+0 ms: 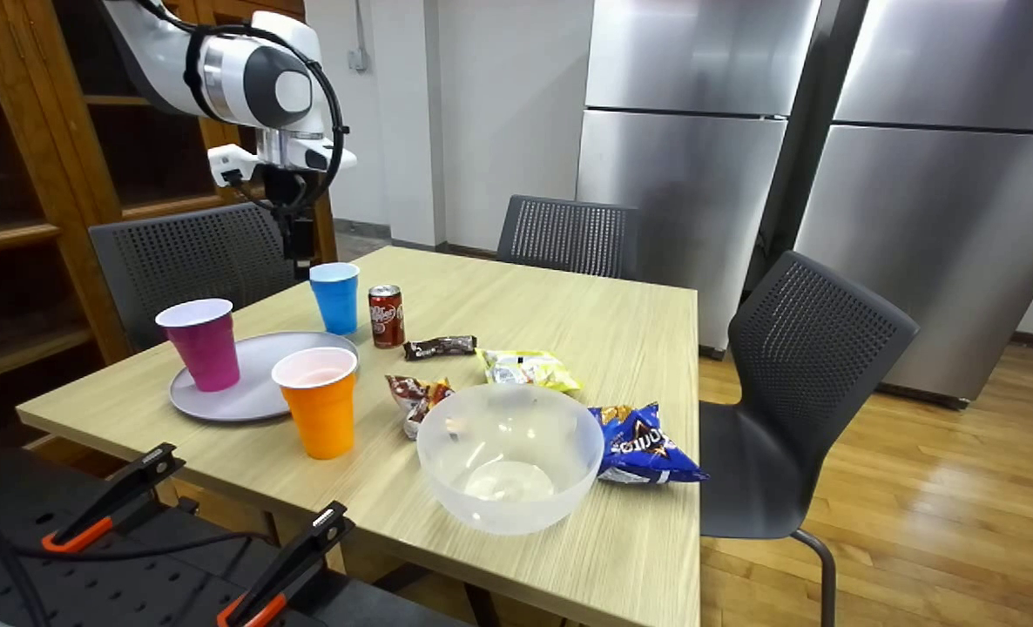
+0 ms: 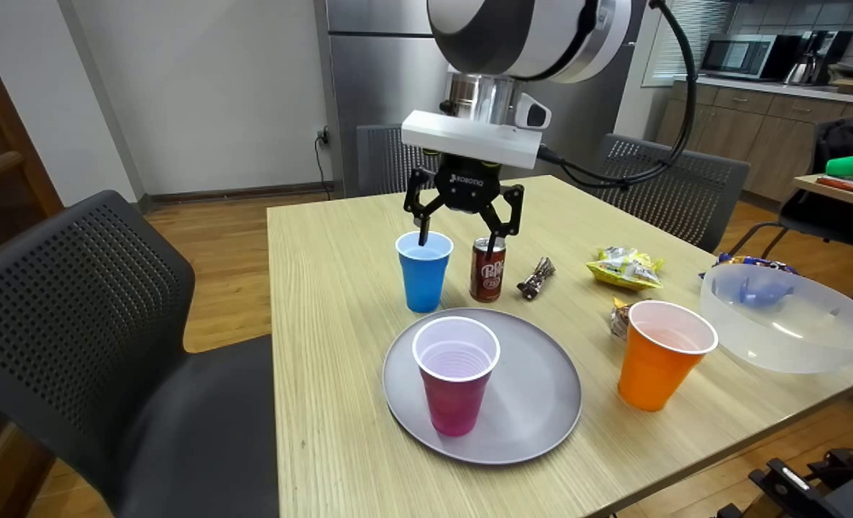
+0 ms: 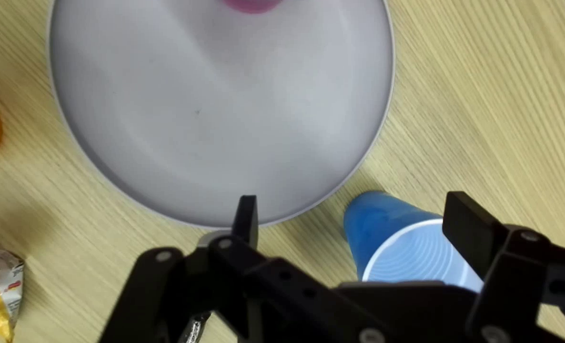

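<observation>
Closest in the wrist view, the gripper has its fingers spread well apart. Near them, a blue cup, tapered, white-rimmed and ringed inside, stands upright on the table just beside the plate; the gripper hides part of its rim, and touching is hard to judge. Farther off, a purple cup is cut off at the top edge.

"ROBOTIQ" stands in white capitals on the black housing above the fingers in an exterior view. The red can carries "Dr Pepper", and the blue bag shows most of "Doritos". Lettering on the dark wrapper is illegible.
</observation>
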`<state>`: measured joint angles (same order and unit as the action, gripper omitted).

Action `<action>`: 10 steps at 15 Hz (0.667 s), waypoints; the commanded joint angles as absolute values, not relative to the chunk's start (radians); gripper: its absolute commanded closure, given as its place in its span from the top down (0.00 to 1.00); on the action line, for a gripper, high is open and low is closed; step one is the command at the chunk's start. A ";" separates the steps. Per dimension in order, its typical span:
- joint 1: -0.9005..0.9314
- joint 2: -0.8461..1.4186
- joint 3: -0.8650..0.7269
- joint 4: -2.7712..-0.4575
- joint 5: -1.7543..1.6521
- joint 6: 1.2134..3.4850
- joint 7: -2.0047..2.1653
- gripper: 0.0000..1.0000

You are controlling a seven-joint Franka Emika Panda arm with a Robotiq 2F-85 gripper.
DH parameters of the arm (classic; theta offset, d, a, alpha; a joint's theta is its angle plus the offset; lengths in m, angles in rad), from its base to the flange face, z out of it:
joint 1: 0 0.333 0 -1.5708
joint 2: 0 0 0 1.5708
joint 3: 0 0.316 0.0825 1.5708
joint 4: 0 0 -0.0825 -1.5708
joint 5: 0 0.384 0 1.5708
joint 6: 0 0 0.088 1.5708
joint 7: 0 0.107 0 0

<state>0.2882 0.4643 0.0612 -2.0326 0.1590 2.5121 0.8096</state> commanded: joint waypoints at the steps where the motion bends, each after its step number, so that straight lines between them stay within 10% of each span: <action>1: 0.301 0.507 0.039 -1.978 0.159 2.521 0.901 1.00; 10: 0.299 0.595 0.017 -1.878 0.157 2.508 1.008 1.00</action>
<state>0.2887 0.5556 0.0268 -1.9356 0.1590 2.5185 0.9548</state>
